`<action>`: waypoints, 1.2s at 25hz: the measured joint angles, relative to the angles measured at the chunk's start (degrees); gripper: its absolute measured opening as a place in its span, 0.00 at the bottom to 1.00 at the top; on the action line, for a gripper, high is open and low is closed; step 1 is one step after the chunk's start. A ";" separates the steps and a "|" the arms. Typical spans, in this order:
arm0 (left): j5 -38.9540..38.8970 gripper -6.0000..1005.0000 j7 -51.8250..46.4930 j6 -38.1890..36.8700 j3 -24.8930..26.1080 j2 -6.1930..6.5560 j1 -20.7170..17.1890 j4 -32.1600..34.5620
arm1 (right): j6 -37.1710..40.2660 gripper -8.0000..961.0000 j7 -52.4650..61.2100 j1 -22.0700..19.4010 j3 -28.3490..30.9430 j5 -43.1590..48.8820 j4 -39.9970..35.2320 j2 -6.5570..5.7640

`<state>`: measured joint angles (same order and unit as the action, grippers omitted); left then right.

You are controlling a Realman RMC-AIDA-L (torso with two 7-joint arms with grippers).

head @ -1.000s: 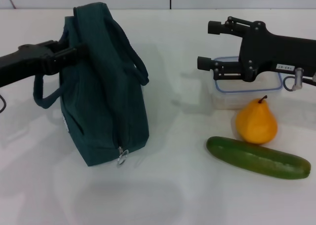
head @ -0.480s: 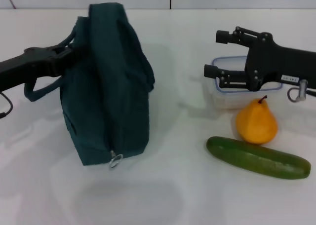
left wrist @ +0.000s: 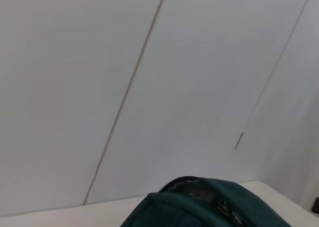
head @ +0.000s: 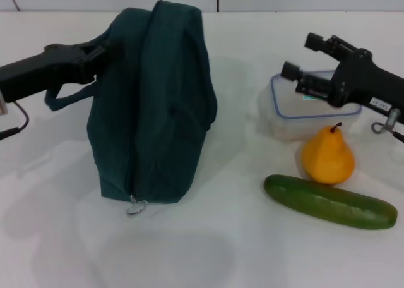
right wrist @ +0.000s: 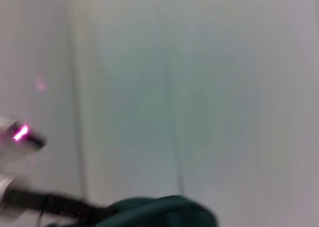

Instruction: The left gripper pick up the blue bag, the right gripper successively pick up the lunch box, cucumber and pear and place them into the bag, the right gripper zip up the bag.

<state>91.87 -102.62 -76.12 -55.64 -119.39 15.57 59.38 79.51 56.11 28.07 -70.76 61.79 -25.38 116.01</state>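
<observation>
The blue bag (head: 154, 105), dark teal with its zipper pull (head: 136, 206) hanging low at the front, stands left of centre. My left gripper (head: 104, 49) is shut on the bag at its upper left side. The bag's top also shows in the left wrist view (left wrist: 199, 204) and in the right wrist view (right wrist: 159, 212). My right gripper (head: 299, 55) is open and empty, hovering over the far left corner of the clear lunch box (head: 312, 114). The yellow pear (head: 327, 156) sits in front of the box. The green cucumber (head: 328, 203) lies in front of the pear.
All things rest on a white table (head: 208, 250) with a pale wall behind. The bag's loose strap (head: 60, 102) hangs under my left arm. A small ring dangles from my right arm (head: 386, 120) beside the lunch box.
My left gripper has moved right and pulled the bag with it, so the bag has shifted right and turned. My right gripper has drawn back to the right and tilted.
</observation>
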 joint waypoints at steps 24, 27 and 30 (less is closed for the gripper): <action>6.02 0.05 4.16 -5.24 -0.78 0.69 4.12 -0.14 | 0.49 0.89 20.58 -0.84 3.77 -27.70 31.07 0.17; 6.10 0.05 5.06 -5.27 -0.78 0.60 4.13 -0.24 | -1.58 0.89 23.65 -0.66 3.80 -26.30 30.77 0.17; 6.13 0.05 5.97 -5.27 -0.78 0.47 4.03 -0.35 | -3.37 0.89 26.77 -0.36 3.73 -25.14 30.71 0.17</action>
<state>98.00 -96.65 -81.39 -56.42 -118.92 19.59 59.02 76.14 82.88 27.72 -67.03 36.65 5.33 116.19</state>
